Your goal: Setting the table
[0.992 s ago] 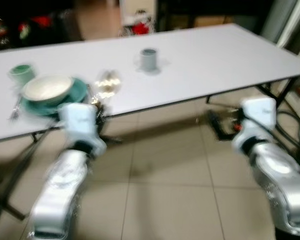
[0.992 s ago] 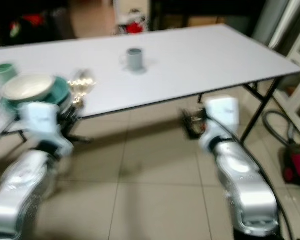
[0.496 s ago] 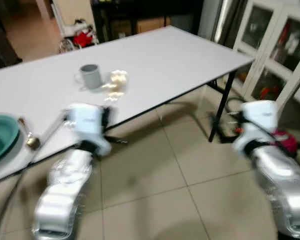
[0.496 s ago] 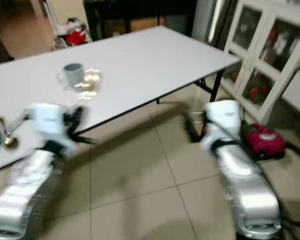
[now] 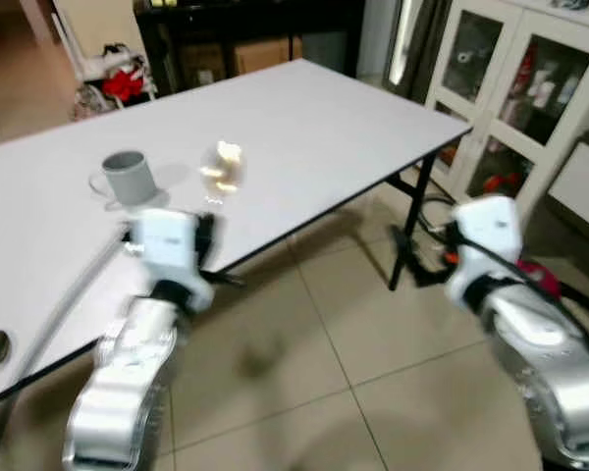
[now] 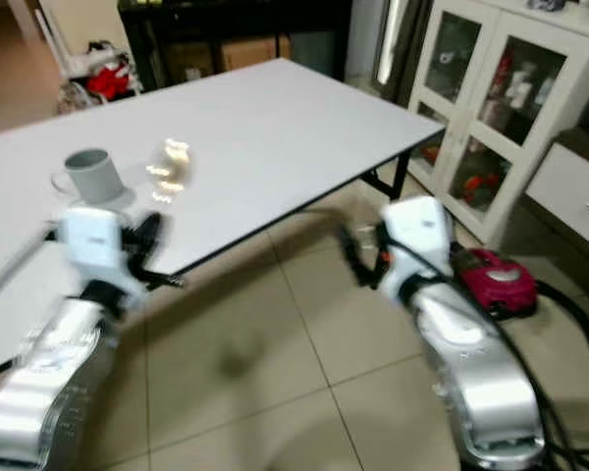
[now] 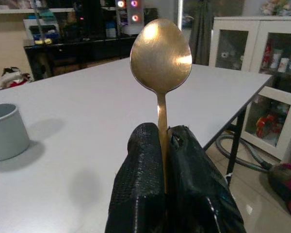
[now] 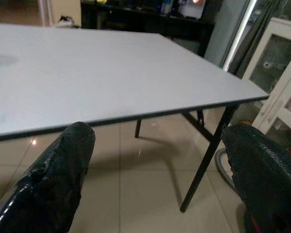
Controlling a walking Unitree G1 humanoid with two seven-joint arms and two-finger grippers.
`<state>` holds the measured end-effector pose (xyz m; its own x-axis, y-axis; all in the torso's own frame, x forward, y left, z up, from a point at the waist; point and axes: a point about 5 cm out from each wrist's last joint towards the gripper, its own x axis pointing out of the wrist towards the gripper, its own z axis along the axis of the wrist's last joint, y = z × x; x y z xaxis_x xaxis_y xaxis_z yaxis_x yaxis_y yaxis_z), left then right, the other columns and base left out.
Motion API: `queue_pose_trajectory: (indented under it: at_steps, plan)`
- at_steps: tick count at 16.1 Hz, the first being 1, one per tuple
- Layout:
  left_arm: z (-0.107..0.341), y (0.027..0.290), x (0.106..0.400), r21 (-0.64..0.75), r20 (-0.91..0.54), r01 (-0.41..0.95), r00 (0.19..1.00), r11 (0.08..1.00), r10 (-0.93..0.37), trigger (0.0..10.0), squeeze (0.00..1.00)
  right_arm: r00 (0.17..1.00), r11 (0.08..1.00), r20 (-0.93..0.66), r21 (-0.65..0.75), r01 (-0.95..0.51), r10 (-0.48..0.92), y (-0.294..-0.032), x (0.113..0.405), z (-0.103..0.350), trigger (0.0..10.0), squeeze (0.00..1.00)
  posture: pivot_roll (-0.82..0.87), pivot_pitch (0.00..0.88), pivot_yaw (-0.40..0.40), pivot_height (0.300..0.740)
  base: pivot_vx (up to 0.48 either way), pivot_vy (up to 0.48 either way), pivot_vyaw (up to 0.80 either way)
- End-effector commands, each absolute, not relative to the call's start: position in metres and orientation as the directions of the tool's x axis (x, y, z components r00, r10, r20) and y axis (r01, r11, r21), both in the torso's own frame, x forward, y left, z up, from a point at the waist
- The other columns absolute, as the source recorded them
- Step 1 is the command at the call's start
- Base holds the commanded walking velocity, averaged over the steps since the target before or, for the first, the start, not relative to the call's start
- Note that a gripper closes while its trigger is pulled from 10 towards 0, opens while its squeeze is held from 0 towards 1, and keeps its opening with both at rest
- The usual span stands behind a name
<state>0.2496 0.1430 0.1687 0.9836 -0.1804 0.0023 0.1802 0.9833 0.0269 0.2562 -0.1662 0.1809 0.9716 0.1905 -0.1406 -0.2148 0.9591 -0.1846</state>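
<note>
My left claw (image 7: 167,145) is pinched on the handle of a gold metal spoon (image 7: 161,56), bowl upright, held just off the white tabletop (image 5: 304,108) edge near a grey ceramic mug (image 5: 126,177). My right claw (image 8: 157,179) hangs spread wide, empty. The thin handle could swivel or slip if I swing hard. The head views blur the spoon, probably the bright smear; the left wrist view shows it sharply.

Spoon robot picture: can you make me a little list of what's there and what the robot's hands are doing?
left tool: shut on the gold spoon, bowl pointing up
right tool: open, holding nothing, over the floor by the table edge
table: white, folding legs
mug: grey, standing on the table
cabinet: white, glass doors, beyond the table's end
vacuum cleaner: red, on the floor
</note>
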Motion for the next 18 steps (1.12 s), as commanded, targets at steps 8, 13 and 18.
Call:
queue_pose_trajectory:
  at_steps: [8, 13, 18]
  plan:
    - [0.173, 0.158, 0.246, 0.056, 0.015, 0.116, 0.993, 0.992, -0.117, 10.0, 0.00, 0.961, 0.941, -0.106, -0.200, -0.273, 0.256, -0.151, 0.256, 0.186, 10.0, 0.00, -0.08, 0.000, 0.013, 0.740, 0.336, 0.000, 0.00]
    - [0.165, 0.172, 0.244, 0.063, -0.036, 0.004, 0.999, 0.998, -0.002, 10.0, 0.00, 0.927, 0.913, -0.131, -0.169, -0.370, 0.352, -0.142, 0.254, 0.184, 10.0, 0.00, -0.07, 0.000, 0.010, 0.740, 0.123, 0.000, 0.00]
    - [0.148, 0.187, 0.249, 0.088, -0.162, -0.108, 0.979, 0.990, 0.121, 10.0, 0.00, 0.873, 0.859, -0.154, -0.164, -0.485, 0.463, -0.132, 0.253, 0.184, 10.0, 0.00, -0.07, 0.000, 0.010, 0.740, 0.000, 0.000, 0.00]
